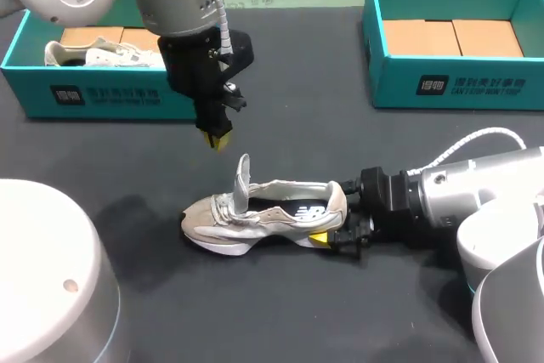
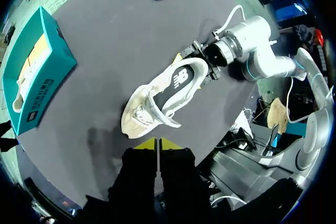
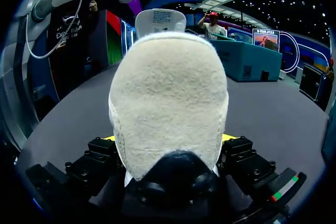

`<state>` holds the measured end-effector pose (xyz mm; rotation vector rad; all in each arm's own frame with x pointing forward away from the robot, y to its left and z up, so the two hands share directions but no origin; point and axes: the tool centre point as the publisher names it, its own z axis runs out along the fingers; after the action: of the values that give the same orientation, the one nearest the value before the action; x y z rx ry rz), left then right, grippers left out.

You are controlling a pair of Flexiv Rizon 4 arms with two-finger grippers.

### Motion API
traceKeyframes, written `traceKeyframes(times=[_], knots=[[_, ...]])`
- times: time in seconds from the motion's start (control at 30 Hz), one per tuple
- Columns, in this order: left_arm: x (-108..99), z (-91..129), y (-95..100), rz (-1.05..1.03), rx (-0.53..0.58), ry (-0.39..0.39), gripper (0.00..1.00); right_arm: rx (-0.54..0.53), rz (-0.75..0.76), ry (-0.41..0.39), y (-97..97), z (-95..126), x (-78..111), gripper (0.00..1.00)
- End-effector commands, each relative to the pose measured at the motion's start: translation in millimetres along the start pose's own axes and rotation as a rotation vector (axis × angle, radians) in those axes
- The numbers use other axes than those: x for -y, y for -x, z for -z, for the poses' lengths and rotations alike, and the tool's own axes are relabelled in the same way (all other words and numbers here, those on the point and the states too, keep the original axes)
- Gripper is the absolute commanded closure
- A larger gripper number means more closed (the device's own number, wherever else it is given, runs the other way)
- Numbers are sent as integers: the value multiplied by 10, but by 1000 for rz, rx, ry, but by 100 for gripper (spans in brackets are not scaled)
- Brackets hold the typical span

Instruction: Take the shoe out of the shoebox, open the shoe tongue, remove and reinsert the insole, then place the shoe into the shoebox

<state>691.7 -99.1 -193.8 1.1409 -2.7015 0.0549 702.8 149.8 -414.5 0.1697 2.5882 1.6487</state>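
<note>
Shoe [image 1: 263, 214] out of the box, sitting on its sole mid-table, toe to the left and heel to the right. The right gripper [image 1: 333, 225] comes in low from the right and is clamped on the heel, one finger on each side; its wrist view is filled with that heel. The tongue [image 1: 242, 178] stands upright, so the opening step looks done, and the dark insole [image 1: 293, 210] lies exposed in the shoe's mouth. Pulling that insole looks like the step in hand.

The left gripper [image 1: 217, 137] hangs above the table [image 1: 340, 150], just far-left of the tongue, yellow tips pressed together with nothing between them. Its next move probably means keeping the fingers shut and coming down onto the top of the raised tongue while the right gripper braces the shoe.

There is plenty of room. The left shoebox [image 1: 102, 95], with another shoe [image 1: 102, 54] inside, and the right shoebox [image 1: 459, 82] sit well apart along the far edge. The tight spot is the raised tongue, right at the end of the way down.
</note>
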Motion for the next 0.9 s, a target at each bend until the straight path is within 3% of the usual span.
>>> traceKeyframes(times=[0.03, 0.17, 0.6, 0.7, 0.73, 0.83, 0.9], knots=[[163, 55, -137, -332, 45, 56, 100, 0, -1, -4, 0, -1, -6, 100], [216, 62, -205, -503, 70, 73, 100, 0, -1, -4, 0, -1, -6, 100], [216, 62, -205, -503, 70, 73, 100, 0, -1, -4, 0, -1, -6, 100], [181, -54, -290, -665, 132, 49, 100, 0, -1, -4, 0, -1, -6, 100], [169, -64, -304, -726, 139, 4, 100, 0, -1, -4, 0, -1, -6, 100], [218, -90, -305, -834, 109, -57, 100, 0, -1, -4, 0, -1, -6, 100], [292, -146, -331, -862, 106, -58, 100, 0, -1, -4, 0, -1, -6, 100]])
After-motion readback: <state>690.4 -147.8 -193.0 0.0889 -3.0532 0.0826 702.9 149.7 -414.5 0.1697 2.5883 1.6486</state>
